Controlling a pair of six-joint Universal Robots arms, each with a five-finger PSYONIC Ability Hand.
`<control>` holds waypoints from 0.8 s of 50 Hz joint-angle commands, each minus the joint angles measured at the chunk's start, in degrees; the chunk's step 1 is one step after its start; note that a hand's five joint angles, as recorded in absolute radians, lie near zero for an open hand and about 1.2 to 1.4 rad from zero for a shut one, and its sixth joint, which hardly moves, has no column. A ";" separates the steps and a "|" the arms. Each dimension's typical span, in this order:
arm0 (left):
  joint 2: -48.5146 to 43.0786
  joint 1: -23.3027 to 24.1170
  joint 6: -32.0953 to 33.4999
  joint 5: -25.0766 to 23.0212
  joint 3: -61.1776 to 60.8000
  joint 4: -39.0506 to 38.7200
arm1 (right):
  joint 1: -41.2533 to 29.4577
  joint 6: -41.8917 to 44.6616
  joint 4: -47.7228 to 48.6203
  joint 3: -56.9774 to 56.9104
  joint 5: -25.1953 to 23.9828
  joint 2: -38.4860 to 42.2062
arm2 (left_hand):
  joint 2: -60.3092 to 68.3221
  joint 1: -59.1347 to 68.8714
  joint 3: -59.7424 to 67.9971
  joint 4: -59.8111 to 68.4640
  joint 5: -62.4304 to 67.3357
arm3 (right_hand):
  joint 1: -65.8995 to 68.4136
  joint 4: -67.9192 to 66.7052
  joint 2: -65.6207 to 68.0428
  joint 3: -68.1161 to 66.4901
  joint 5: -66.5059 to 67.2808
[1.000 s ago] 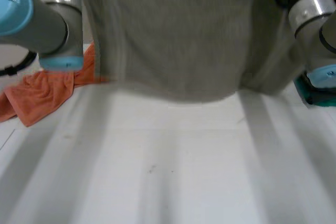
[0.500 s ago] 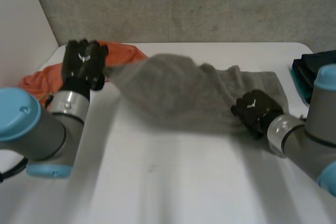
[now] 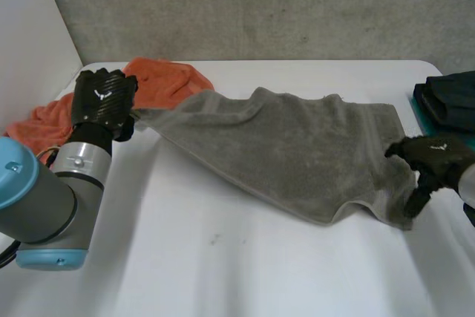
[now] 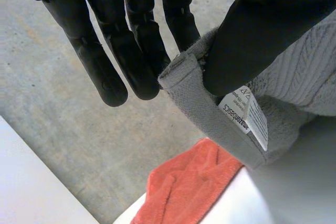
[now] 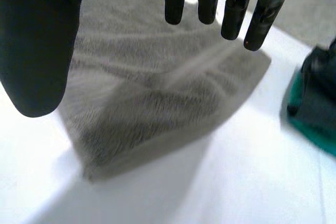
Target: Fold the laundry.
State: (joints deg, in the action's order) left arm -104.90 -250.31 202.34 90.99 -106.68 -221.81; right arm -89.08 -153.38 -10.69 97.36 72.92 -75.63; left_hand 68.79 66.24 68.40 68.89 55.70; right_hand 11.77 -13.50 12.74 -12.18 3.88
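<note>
Since half a second ago the grey towel (image 3: 297, 150) has come down and now lies partly on the bench (image 3: 245, 265), its left end still held up. The right hand (image 3: 434, 157) has come down at the towel's right end.

The whole near half of the bench is bare, and this is the widest open room. At the far side the bench ends at a grey wall (image 3: 260, 5), with a strip of free surface between the towel and that edge. An orange cloth (image 3: 159, 79) is heaped at the far left corner. A dark folded stack (image 3: 449, 102) sits at the right edge, just beside the right hand.

The left hand (image 3: 102, 102) is at the towel's far left corner, close to the orange cloth. In the left wrist view its thumb presses this corner against the fingers (image 4: 178, 24), so it holds the towel in a pinch. A white label (image 4: 244, 116) hangs just beside the thumb.

The right hand is above the towel's right end with straight fingers and the thumb held apart, and it grips nothing. Whether the fingertips touch the cloth, I cannot tell.

The towel runs slantwise from the left hand towards the near right. It is mostly flat, with long soft wrinkles, a woven band near the right end, and a small raised ripple on the near edge.
</note>
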 commanded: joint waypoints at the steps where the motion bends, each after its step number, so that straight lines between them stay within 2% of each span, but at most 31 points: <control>1: 2.50 -2.19 -2.56 -0.02 -0.02 0.06 | 6.02 -7.19 3.83 5.82 -3.92 0.31 | 11.21 13.76 11.60 11.11 14.30 | 10.08 -8.35 9.12 -9.68 7.97; 6: 3.39 -2.46 -5.37 -0.02 -0.02 0.50 | 5.94 -13.52 6.29 8.46 -6.38 0.57 | 11.21 13.76 11.60 11.11 14.30 | 8.74 -7.01 7.77 -8.33 6.63; 9: 3.39 -2.46 -5.99 -0.02 -0.11 0.94 | 4.97 -17.04 11.03 10.04 -6.56 0.75 | 11.21 13.76 11.60 11.11 14.30 | 8.07 -6.34 7.10 -7.66 5.96; 17: 3.39 -2.72 -5.99 -0.11 -0.11 1.21 | -4.25 -19.94 16.57 9.78 -6.12 4.34 | 11.21 13.76 11.60 11.11 14.30 | 5.37 -3.64 4.41 -4.97 3.27; 29: 3.39 -4.31 -5.99 -0.46 0.07 1.21 | -13.04 -18.98 20.70 6.18 1.43 11.64 | 11.21 13.76 11.60 11.11 14.30 | 7.22 -5.49 6.26 -6.81 5.11; 34: 3.39 -4.39 -5.99 -0.55 0.07 1.21 | -13.14 -18.19 24.56 5.39 4.86 12.35 | 11.21 13.76 11.60 11.11 14.30 | 13.76 -12.03 12.79 -13.35 11.65; 40: 3.39 -4.57 -6.17 -0.55 0.07 1.21 | -12.96 -14.85 27.12 5.39 5.57 12.44 | 11.21 13.76 11.60 11.11 14.30 | 25.37 -23.64 24.41 -24.97 23.27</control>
State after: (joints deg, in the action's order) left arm -101.51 -254.76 196.31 90.44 -106.66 -220.61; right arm -102.45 -171.11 13.77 102.83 77.54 -63.16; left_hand 68.79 66.24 68.40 68.89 55.70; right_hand 21.87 -25.56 25.12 -25.65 14.75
